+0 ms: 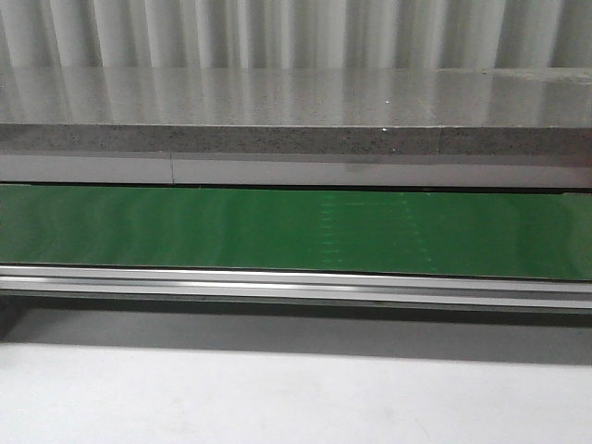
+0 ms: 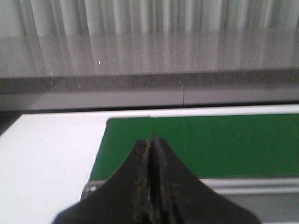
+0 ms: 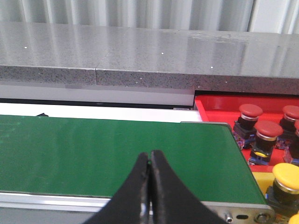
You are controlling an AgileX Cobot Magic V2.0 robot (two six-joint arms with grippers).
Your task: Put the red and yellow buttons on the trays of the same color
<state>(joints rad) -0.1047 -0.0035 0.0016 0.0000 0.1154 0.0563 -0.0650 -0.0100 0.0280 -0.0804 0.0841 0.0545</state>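
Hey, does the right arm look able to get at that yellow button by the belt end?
Probably yes: the yellow button sits uncovered just past the green belt, nothing between it and the shut right claw.

We see the conveyor belt (image 1: 296, 231) spanning the middle of the front view from edge to edge, with a stone ledge (image 1: 296, 111) above it in the frame and a metal rail (image 1: 296, 282) directly below it, then the table surface (image 1: 296, 398) across the bottom. In the right wrist view, we note a tray (image 3: 219, 105) at the right of the frame, just beside the belt's end, holding several buttons (image 3: 267, 133). More buttons (image 3: 286, 179) sit at the lower right corner, below the first group.
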